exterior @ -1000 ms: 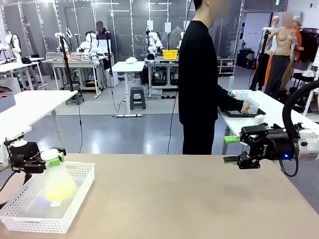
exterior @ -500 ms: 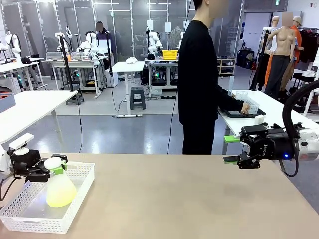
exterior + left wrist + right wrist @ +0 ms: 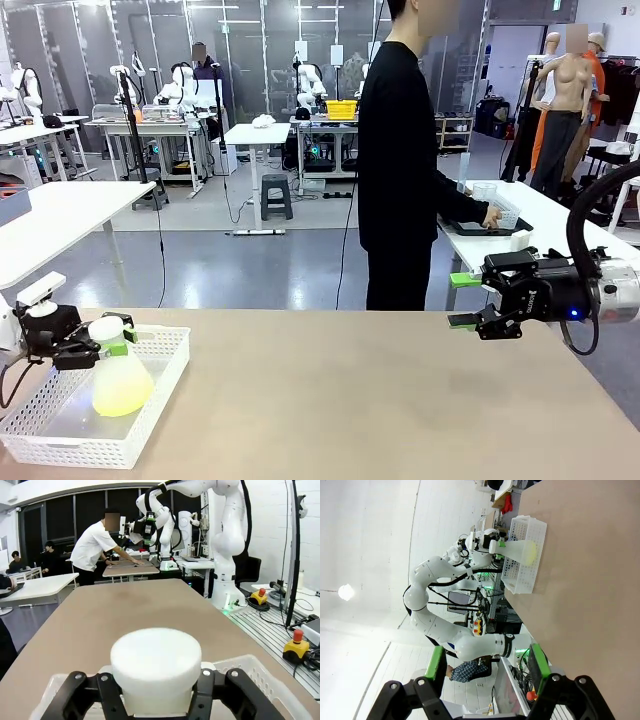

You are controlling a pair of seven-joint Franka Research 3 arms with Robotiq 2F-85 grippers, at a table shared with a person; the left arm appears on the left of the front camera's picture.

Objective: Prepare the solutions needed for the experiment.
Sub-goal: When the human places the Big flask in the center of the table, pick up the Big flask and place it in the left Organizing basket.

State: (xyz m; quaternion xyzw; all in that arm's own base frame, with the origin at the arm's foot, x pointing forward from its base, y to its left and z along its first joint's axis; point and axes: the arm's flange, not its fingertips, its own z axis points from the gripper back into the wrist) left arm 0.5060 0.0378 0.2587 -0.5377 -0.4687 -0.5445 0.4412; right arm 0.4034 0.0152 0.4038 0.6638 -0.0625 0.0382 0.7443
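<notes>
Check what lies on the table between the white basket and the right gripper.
Nothing: in the front view the tan tabletop is bare from the white basket across to the right gripper, which hangs open above it.

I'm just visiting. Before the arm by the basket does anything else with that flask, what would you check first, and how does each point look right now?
1. Flask standing upright in the basket: ok.
2. Yellow-green solution contained in the flask, no spill seen: ok.
3. Left gripper level with the flask neck, fingers on either side: ok.
4. Whether the fingers are clamped on the neck or letting go: cannot tell.
5. Right gripper open, holding nothing, far from the basket: ok.
6. Person turned toward another table, hands away from the basket: ok.
</notes>
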